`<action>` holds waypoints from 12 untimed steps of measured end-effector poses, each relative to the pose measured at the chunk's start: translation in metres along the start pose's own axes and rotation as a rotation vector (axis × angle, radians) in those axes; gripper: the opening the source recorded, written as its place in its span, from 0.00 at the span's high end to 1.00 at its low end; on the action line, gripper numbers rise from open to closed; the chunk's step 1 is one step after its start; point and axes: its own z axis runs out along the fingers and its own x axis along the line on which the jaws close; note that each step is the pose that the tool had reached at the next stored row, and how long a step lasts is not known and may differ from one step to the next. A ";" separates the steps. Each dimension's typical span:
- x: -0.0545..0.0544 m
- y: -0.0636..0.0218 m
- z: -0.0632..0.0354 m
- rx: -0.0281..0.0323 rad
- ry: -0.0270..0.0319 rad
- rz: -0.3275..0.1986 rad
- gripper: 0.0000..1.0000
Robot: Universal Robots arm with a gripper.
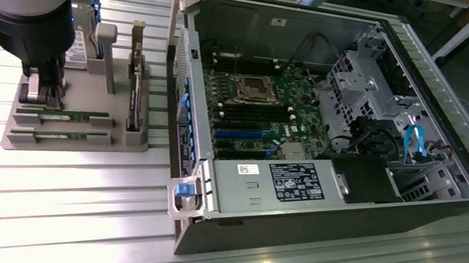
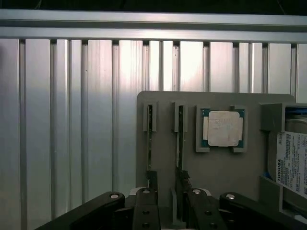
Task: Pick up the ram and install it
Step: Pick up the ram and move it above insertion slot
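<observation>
Two green ram sticks stand on edge in slots of a grey holder (image 1: 71,148) at the exterior view's left: one ram stick (image 1: 64,116) and a second ram stick (image 1: 54,138) nearer the front. In the wrist view they run as thin lines, ram stick (image 2: 149,139) and ram stick (image 2: 180,139). My gripper (image 1: 40,94) hangs low over the holder's end, just above the rear stick's end. Its dark fingers (image 2: 152,178) stand apart over the sticks' near ends, so the gripper (image 2: 167,184) is open and holds nothing.
The open computer case (image 1: 412,202) with its motherboard (image 1: 256,114) lies at the exterior view's right. The holder also carries a dark expansion card (image 1: 135,91), a silver processor (image 2: 222,128) and a hard drive (image 2: 290,163). The ribbed aluminium table (image 1: 60,217) surrounds everything.
</observation>
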 end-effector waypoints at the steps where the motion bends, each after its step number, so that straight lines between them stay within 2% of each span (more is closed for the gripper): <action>1: 0.002 0.0001 0.0000 0.0000 0.0000 0.000 0.70; 7: 0.010 0.0003 -0.0003 -0.0002 0.0002 0.000 0.70; 12: 0.010 0.0002 0.0018 0.0001 -0.0001 0.000 0.70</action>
